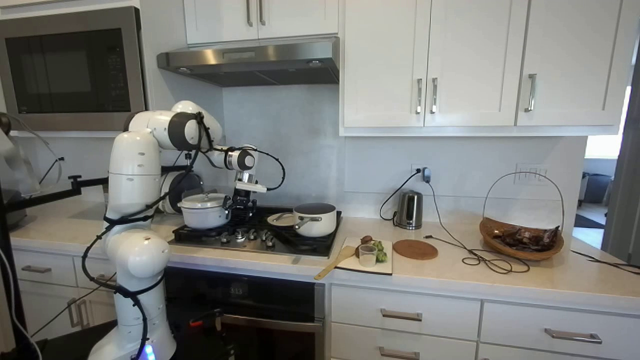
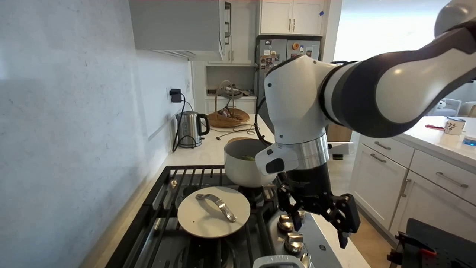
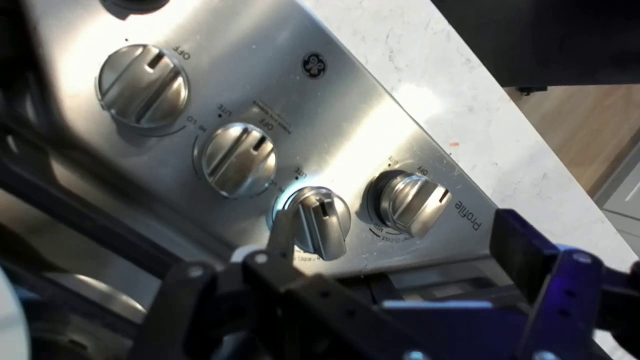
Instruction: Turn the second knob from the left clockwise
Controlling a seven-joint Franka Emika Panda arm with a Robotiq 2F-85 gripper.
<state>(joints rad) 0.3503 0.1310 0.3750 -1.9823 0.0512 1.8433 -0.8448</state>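
The stove's steel panel carries several knobs. The second knob from the left (image 3: 322, 220), as counted from the stove's front, has a lit ring; it also shows in an exterior view (image 1: 240, 234). Its marker is turned away from OFF. The wrist picture stands turned, so the leftmost knob (image 3: 417, 202) is at its right. My gripper (image 3: 395, 222) is open and empty, its fingers wide apart. One finger overlaps the lit knob's edge; I cannot tell whether it touches. In both exterior views my gripper (image 2: 320, 234) (image 1: 244, 212) points down over the stove.
A white lidded pot (image 1: 202, 215) stands left of the gripper. A white saucepan (image 1: 320, 222) stands on the right of the stove. A loose lid (image 2: 208, 219) lies on the grates (image 2: 148, 223). A cutting board (image 1: 385, 262) with food and a kettle (image 1: 410, 210) are farther right.
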